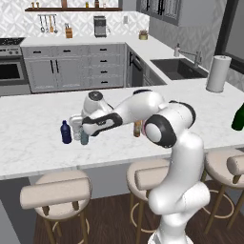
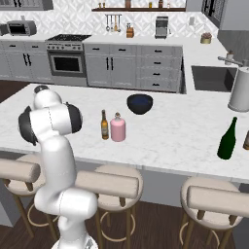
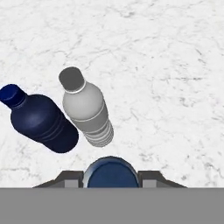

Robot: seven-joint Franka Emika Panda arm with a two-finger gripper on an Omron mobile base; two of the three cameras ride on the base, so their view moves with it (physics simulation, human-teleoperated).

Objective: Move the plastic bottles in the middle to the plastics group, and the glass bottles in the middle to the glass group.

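My gripper [image 1: 86, 129] is shut on the small teal-blue plastic bottle [image 1: 84, 138], which stands upright on the white marble counter [image 1: 38, 143]. In the hand view its rounded top [image 3: 110, 171] sits between the two dark fingertips [image 3: 70, 177]. Right beside it is the plastics group: a squat navy bottle [image 1: 66, 132] [image 3: 41, 124] and a clear greyish water bottle [image 1: 76, 129] [image 3: 87, 109]. The brown glass bottle [image 2: 104, 125] and the pink glass bottle [image 2: 117, 128] stand together mid-counter. Far to the right is the dark green glass bottle [image 2: 227, 139] [image 1: 238, 116].
A dark bowl [image 2: 140, 103] sits behind the brown and pink bottles. A paper towel roll [image 1: 218, 73] stands near the sink [image 1: 178, 68]. Padded stools [image 1: 56, 190] line the counter's front edge under the arm.
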